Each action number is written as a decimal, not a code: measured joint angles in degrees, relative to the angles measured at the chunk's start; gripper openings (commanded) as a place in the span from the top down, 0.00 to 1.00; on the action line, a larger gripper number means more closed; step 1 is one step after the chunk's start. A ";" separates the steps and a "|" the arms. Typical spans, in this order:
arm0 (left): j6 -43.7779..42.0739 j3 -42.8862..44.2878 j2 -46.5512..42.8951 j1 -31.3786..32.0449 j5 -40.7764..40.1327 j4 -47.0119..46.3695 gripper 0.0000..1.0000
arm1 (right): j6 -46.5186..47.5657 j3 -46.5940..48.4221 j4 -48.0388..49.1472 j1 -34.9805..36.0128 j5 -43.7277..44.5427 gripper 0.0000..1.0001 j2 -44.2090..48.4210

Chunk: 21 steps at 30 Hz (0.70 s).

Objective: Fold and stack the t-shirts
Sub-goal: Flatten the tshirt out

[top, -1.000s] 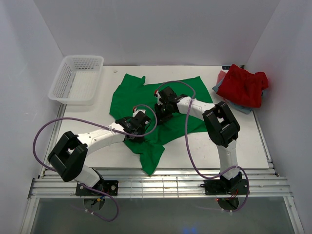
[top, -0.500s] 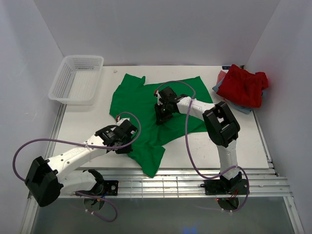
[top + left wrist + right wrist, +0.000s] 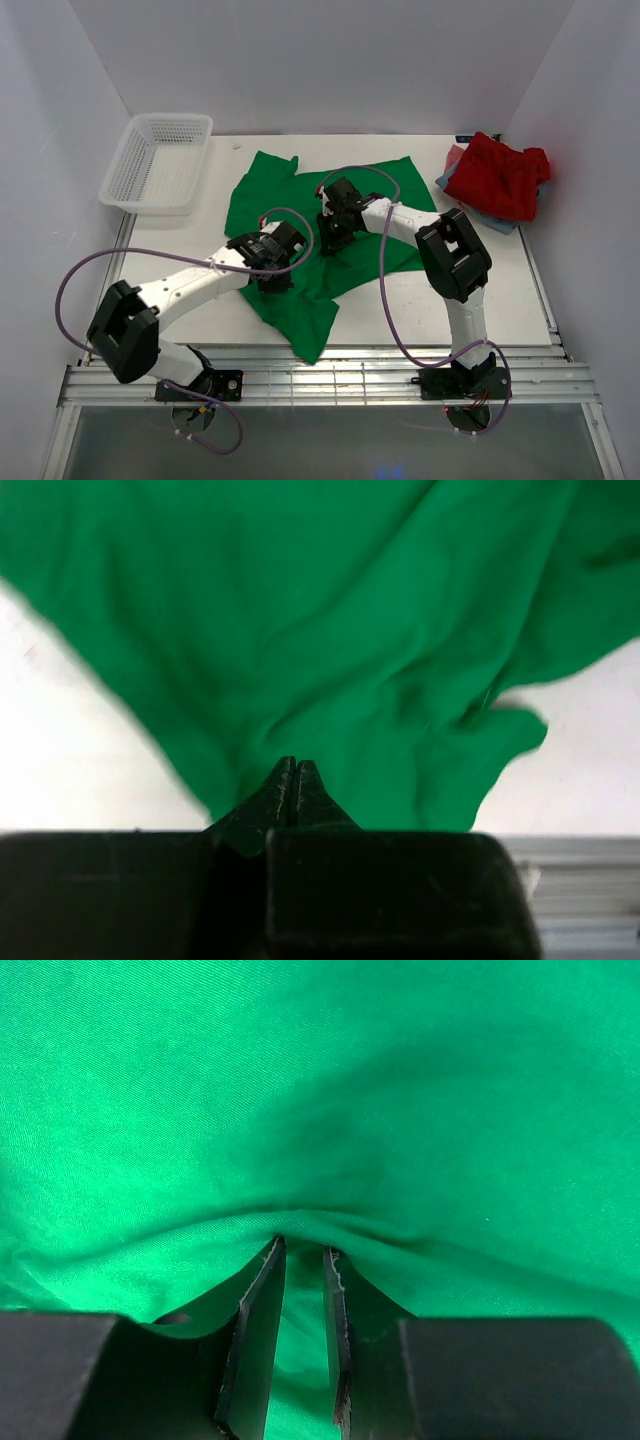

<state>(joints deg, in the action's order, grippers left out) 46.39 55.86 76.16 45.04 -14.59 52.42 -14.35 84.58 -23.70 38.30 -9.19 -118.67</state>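
The bright green t-shirt [image 3: 290,195] lies spread and rumpled across the middle of the table. My left gripper [image 3: 274,264] sits over its lower left part. In the left wrist view its tips [image 3: 293,764] are pressed together at the green cloth [image 3: 350,630], whose creases run out from them. My right gripper [image 3: 331,234] is down on the shirt's middle. Its narrow jaws [image 3: 303,1248], still part open, straddle a raised ridge of green cloth [image 3: 350,1080]. A red t-shirt [image 3: 505,175] lies bunched at the back right, on top of a blue-grey one [image 3: 488,220].
A white mesh basket [image 3: 150,206] stands at the back left corner. White walls close in the table [image 3: 170,250] on three sides. Metal rails [image 3: 330,380] run along the near edge by the arm bases.
The left arm swung out to the lower left edge of the green shirt, shut its jaws there, then came back up and right. The right arm stayed put.
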 measured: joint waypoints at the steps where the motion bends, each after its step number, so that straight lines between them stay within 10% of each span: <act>1: -0.28 0.79 2.89 0.00 0.02 -2.03 1.00 | -0.02 0.00 -0.13 0.00 0.09 0.71 0.00; 8: -1.29 -0.87 8.66 0.00 0.09 -4.15 1.00 | -0.04 -0.02 -0.15 0.00 0.15 0.71 0.02; 21: 5.18 -16.94 -13.31 0.61 10.21 6.88 1.00 | -0.02 1.25 -1.60 0.00 0.20 0.71 -0.63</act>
<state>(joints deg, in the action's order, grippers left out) 51.57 38.92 62.85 45.65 -4.38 59.31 -14.37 85.82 -25.30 38.30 -8.99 -119.31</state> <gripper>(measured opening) 0.022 0.287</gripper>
